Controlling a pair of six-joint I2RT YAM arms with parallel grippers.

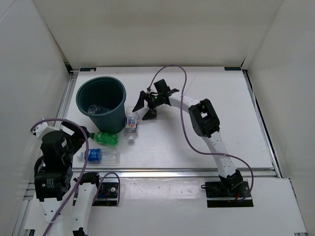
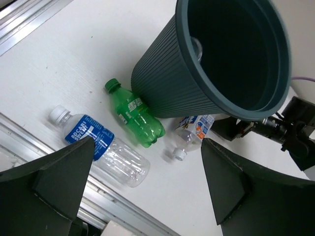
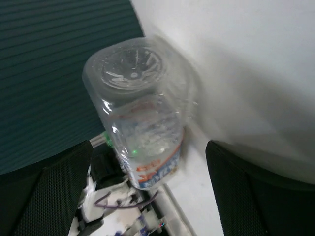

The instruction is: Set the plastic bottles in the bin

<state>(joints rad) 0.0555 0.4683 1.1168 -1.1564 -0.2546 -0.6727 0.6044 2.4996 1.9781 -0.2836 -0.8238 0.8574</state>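
Note:
The dark teal bin (image 1: 101, 98) stands upright at the back left, with a nearly plain clear bottle (image 1: 93, 109) lying inside it. A clear white-red labelled bottle (image 1: 131, 123) lies just right of the bin. A green bottle (image 1: 106, 138) and a clear blue-labelled bottle (image 1: 101, 155) lie in front of the bin. My right gripper (image 1: 143, 108) is open and empty, just right of the white-red bottle (image 3: 142, 128), which lies ahead between its fingers. My left gripper (image 1: 82, 140) is open and empty above the blue-labelled bottle (image 2: 98, 147) and green bottle (image 2: 135, 115).
White walls enclose the table on three sides. A metal rail (image 1: 172, 172) runs along the near edge. The right arm's purple cable (image 1: 184, 98) loops above the table middle. The bin (image 2: 211, 59) fills the upper left wrist view, its wall (image 3: 59, 73) close to the right gripper.

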